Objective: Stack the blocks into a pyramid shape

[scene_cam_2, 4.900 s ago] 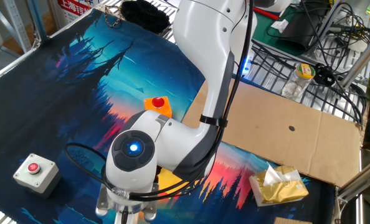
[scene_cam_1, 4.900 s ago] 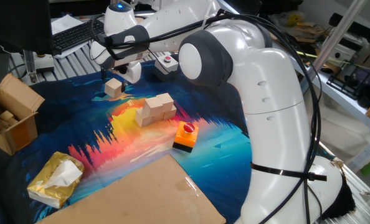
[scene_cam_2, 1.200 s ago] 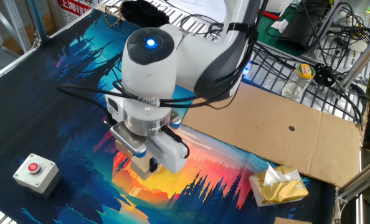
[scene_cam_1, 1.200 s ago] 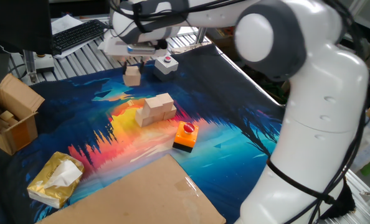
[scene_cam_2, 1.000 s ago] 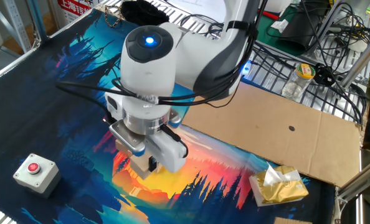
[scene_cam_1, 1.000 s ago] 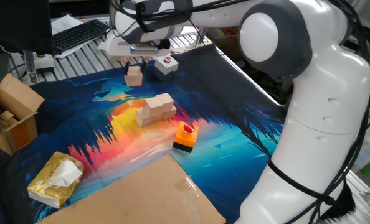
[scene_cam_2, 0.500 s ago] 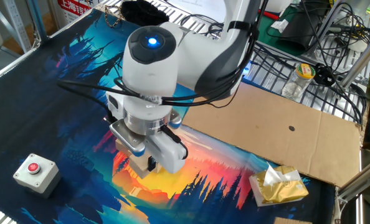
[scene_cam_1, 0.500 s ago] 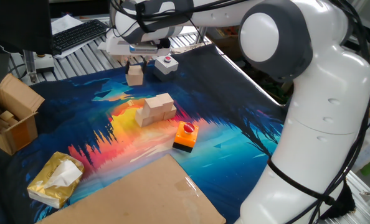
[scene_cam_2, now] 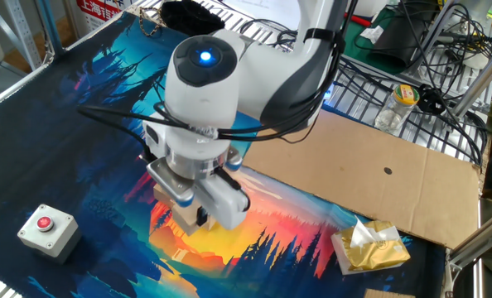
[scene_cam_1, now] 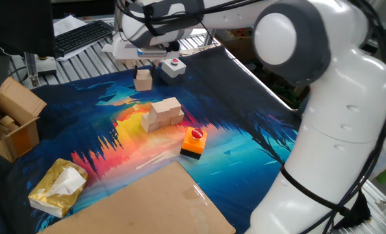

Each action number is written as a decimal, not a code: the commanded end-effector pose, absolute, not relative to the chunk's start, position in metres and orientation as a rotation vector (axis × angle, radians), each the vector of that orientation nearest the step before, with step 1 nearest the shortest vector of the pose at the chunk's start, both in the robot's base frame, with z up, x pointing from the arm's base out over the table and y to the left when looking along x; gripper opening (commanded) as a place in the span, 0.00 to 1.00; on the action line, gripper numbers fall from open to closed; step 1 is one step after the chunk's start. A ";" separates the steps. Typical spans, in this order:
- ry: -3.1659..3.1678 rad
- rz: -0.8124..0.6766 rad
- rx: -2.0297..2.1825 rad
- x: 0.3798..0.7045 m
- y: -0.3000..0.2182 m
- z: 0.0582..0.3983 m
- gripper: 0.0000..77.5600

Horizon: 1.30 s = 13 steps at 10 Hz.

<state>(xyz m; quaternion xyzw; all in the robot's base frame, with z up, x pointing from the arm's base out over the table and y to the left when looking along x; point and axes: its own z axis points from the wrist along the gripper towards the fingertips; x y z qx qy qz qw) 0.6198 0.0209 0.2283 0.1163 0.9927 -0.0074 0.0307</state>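
Gripper (scene_cam_1: 143,70) carrying a block (scene_cam_1: 143,80)
Jaws are clamping it above the bench; the other view is hiding the stacked blocks (scene_cam_1: 163,113).

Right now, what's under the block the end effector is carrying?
Bare printed mat. The held block hangs in the end effector, clear of the block stack. In the other view the wrist hides the spot below.

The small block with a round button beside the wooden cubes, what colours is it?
Orange block with black base and red button on top; clearest in the fixed view facing the cardboard box.

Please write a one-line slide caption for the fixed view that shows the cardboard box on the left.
End effector holds one wooden block above the mat, carrying it near the partly built stack of blocks.
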 end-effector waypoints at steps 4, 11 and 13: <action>3.059 -0.005 0.144 0.582 -0.027 0.212 0.01; 3.076 -0.002 0.067 0.560 -0.034 0.204 0.01; 3.083 -0.001 0.036 0.557 -0.035 0.203 0.01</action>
